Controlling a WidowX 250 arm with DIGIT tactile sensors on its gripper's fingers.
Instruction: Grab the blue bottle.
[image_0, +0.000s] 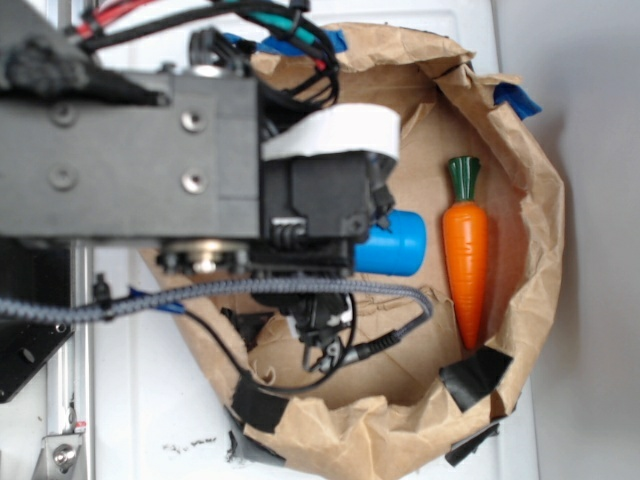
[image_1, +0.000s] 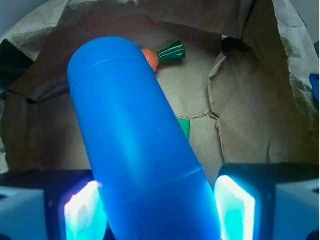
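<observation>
over the crumpled brown paper lining (image_0: 520, 180) that sits on the white counter (image_0: 150, 400), the blue bottle (image_1: 140, 150) is held up in the gripper near the middle of the paper hollow, just beside the carrot (image_0: 466, 255). from the outside view only the bottle's rounded end shows, poking out from under the black arm (image_0: 130, 150) toward the carrot, with a narrow strip of paper between the two. the carrot lies lengthwise along the right side of the hollow, its green top pointing toward the far edge of the paper.

the wrist view looks straight down the bottle: it fills the middle of the frame, tilted, running from between the gripper (image_1: 160, 210) up toward the carrot's green top. the jaws stand spread, one glowing fingertip (image_1: 82, 212) on each side of the bottle. the two hold the bottle between them. a bit of something green (image_1: 184, 127) peeks out just behind the bottle on the paper floor.

black tape (image_0: 475, 375) patches the paper rim at the near right, and blue tape (image_0: 515, 98) shows at the far right rim.
</observation>
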